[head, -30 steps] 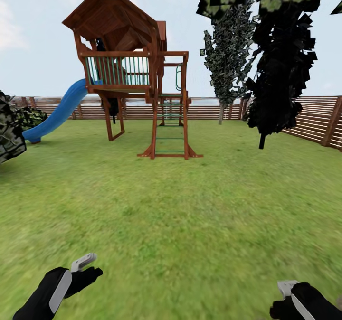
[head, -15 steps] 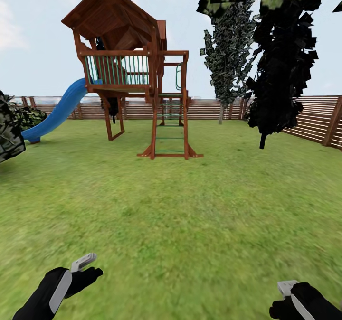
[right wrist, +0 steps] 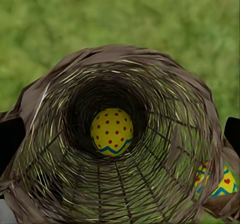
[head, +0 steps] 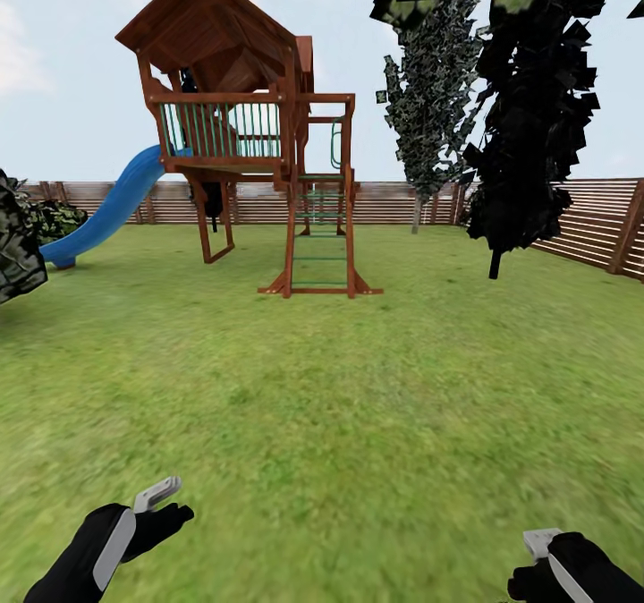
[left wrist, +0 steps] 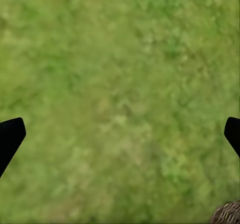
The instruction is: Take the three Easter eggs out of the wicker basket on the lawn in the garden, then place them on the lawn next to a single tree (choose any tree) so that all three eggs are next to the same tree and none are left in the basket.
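The right wrist camera looks straight down the mouth of a deep, round, brown-grey woven wicker basket that sits between the right gripper's widely parted black fingertips, which touch nothing. One bright yellow egg with red dots and a blue-green zigzag lies at the bottom, its narrow end pointing away from the fingers. A second yellow egg shows through the weave beside one fingertip. The left gripper hangs empty, fingers spread wide, over mottled green lawn.
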{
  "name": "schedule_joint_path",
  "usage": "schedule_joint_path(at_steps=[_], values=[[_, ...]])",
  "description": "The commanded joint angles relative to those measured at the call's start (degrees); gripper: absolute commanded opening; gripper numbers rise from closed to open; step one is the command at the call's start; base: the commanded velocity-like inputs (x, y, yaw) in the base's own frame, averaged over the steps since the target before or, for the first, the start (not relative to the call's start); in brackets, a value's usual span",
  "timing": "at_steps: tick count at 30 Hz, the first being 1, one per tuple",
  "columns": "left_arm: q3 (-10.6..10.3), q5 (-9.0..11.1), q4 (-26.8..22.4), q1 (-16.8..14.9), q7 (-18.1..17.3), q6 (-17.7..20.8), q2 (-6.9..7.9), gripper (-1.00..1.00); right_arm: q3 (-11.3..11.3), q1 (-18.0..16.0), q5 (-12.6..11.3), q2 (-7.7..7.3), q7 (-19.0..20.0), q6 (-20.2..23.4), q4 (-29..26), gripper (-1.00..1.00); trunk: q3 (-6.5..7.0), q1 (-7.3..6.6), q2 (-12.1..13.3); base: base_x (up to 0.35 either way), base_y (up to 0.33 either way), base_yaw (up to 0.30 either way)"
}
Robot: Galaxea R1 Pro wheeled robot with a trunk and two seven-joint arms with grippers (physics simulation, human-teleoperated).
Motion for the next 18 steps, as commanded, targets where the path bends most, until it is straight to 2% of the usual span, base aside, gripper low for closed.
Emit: schedule_joint_path(at_steps=[1,18], values=[[0.11,0.34,-0.06,-0.03,0.14,0.29,-0.02,1.00,0.19,-0.05,0.33,-0.07,0.30,0.21,-0.06,1.00,-0.25,0.22,-0.45,0.000,0.000,0.000],[0.12,0.34,-0.05,-0.05,0.42,0.09,-0.03,1.00,0.19,-0.05,0.34,-0.24,0.30,0.23,-0.14,1.00,-3.30,3.96,-7.27,-0.006,0.000,0.000]])
